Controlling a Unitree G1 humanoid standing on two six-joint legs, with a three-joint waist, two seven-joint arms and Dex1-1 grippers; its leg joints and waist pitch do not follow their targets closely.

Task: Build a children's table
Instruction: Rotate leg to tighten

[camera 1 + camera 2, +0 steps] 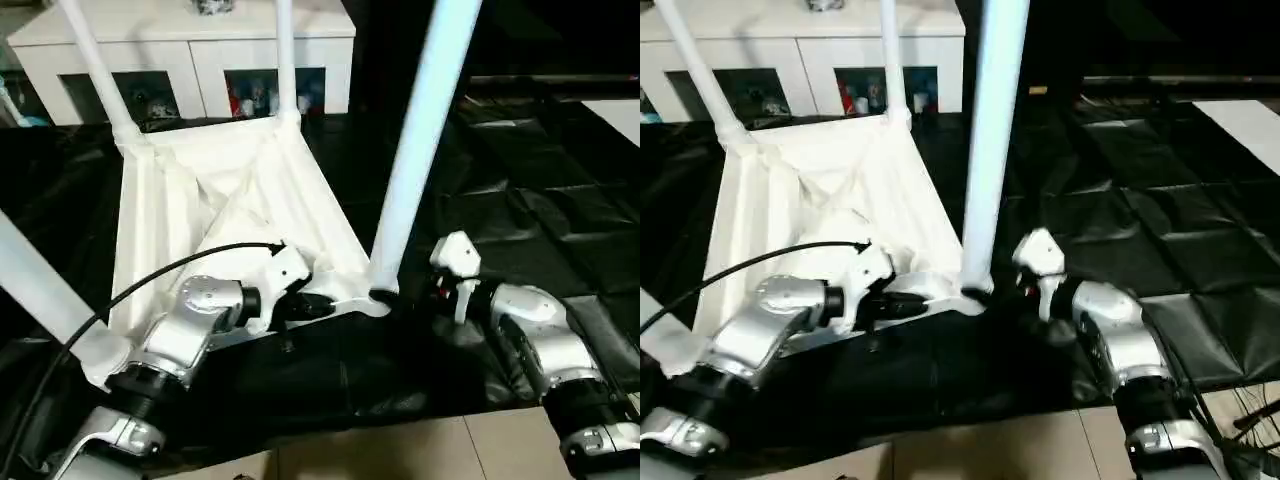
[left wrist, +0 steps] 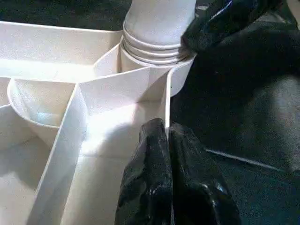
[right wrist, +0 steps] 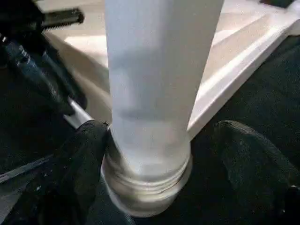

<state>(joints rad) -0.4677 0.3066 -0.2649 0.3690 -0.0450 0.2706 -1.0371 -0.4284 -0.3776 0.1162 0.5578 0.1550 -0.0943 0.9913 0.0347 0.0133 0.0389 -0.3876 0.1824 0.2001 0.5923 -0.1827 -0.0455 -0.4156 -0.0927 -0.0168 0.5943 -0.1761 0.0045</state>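
Two grippers are at the near right corner of the upturned tabletop (image 1: 230,210), lower centre of the head views.

Left gripper (image 2: 166,136): black fingers pressed together, shut, tips pinching the thin outer rim wall (image 2: 167,101) of the top, one finger each side of it. In the left eye view it sits at the near edge of the top, lower centre, left of the corner socket (image 2: 150,65).

Right gripper (image 3: 164,154): fingers spread wide, one on either side of the leg base, gap visible on at least one side. Cannot tell whether the other finger (image 3: 86,145) touches the leg. Not clamped on it. In the left eye view its white housing (image 1: 456,258) is just right of the leg base.

Near right leg (image 1: 420,140): upright, seated in the corner socket, ribbed collar showing at the base, rises out of the top of the frame.

Tabletop lies underside up on black floor mats (image 1: 520,210), ribs and X-brace facing up, centre left of frame. Two far legs (image 1: 285,55) (image 1: 95,65) stand at its far corners, upper left. Fourth leg (image 1: 40,290) crosses the left edge of the frame at the near left corner.

White cabinet (image 1: 180,50) with glass doors runs along the upper left behind the table. Black cable (image 1: 150,275) arcs over the left forearm. Light floor strip (image 1: 420,450) along the bottom edge.
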